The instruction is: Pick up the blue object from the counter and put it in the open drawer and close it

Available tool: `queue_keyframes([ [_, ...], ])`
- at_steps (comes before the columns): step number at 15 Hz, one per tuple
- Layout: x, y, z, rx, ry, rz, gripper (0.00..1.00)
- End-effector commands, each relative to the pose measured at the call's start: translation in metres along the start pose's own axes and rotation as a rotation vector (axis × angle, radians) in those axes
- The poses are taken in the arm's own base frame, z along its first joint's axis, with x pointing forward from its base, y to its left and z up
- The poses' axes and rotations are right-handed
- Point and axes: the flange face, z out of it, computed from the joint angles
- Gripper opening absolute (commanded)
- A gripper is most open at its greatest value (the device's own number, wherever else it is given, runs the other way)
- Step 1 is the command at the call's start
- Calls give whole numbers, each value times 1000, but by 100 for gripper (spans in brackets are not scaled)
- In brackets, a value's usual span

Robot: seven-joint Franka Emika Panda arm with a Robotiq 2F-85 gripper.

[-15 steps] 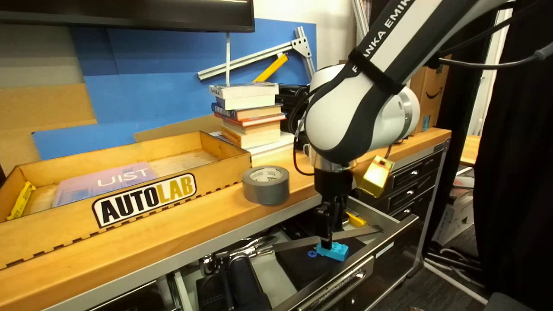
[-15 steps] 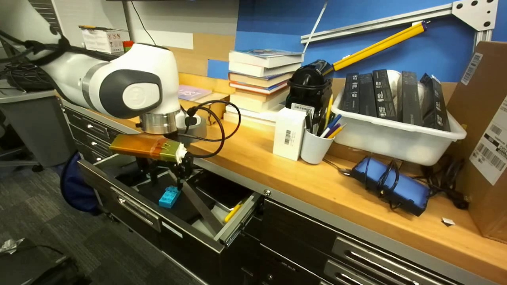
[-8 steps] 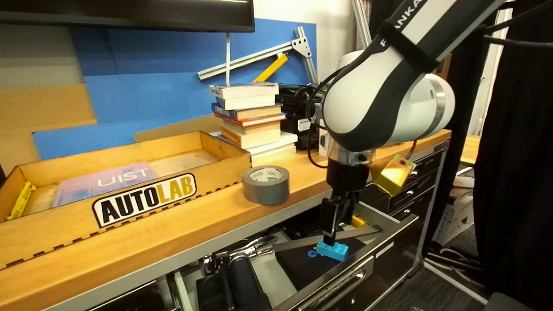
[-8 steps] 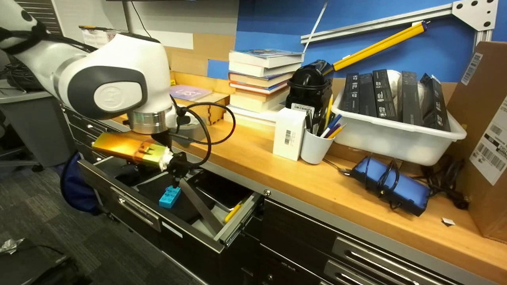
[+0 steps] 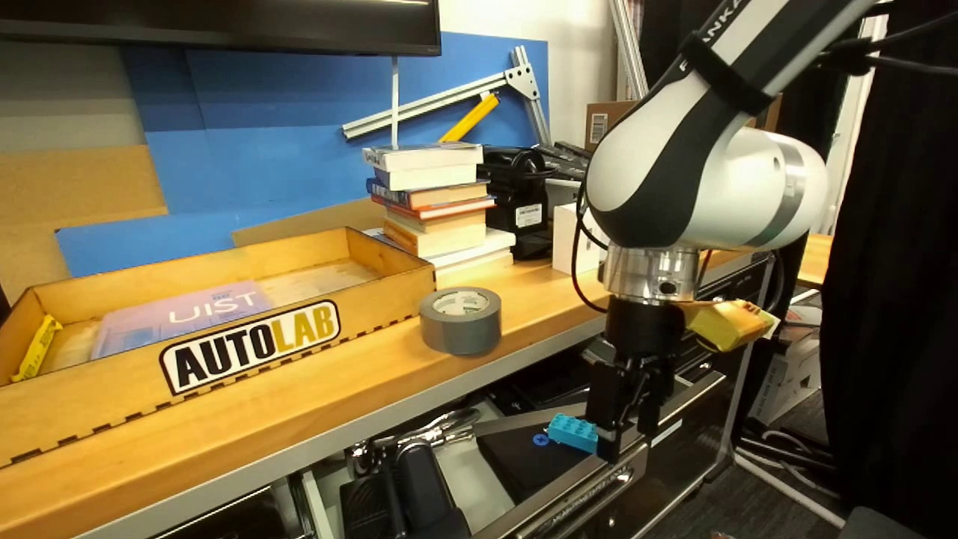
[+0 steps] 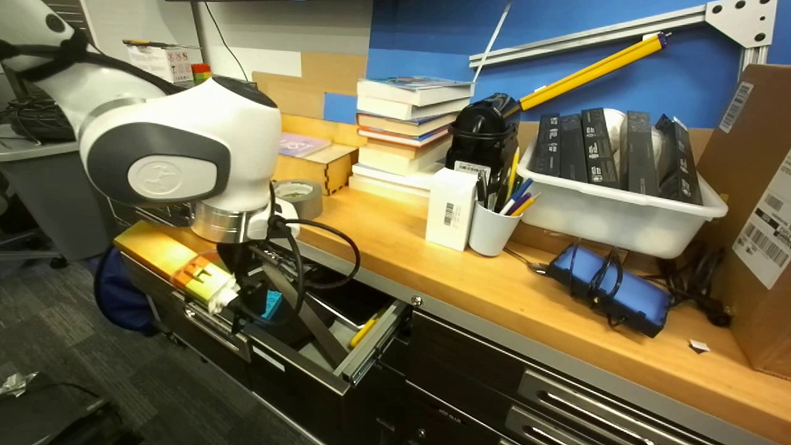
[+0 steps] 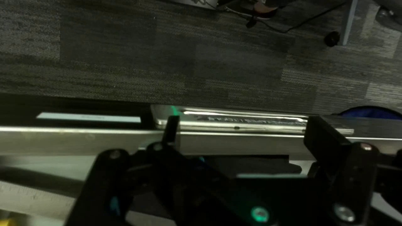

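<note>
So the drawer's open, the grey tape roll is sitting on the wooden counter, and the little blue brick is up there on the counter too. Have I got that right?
Not quite: the little blue brick isn't on the wooden counter. It lies inside the drawer, as both exterior views show. The drawer is open, and the grey tape roll does sit on the counter.

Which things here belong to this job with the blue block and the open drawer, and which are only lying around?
Belong to the job:
gripper
open drawer
blue block inside it
wooden counter

Lying around:
grey tape roll
stack of books
AUTOLAB box
pen cup
white bin
</note>
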Motion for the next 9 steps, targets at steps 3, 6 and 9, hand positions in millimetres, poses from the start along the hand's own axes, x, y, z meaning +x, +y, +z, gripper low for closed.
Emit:
queue_keyframes([
  [3, -17, 11, 21, 23, -60, 115, 100],
  [6, -10, 16, 44, 38, -166, 85, 100],
  [9, 7, 18, 67, 38, -237, 55, 100],
])
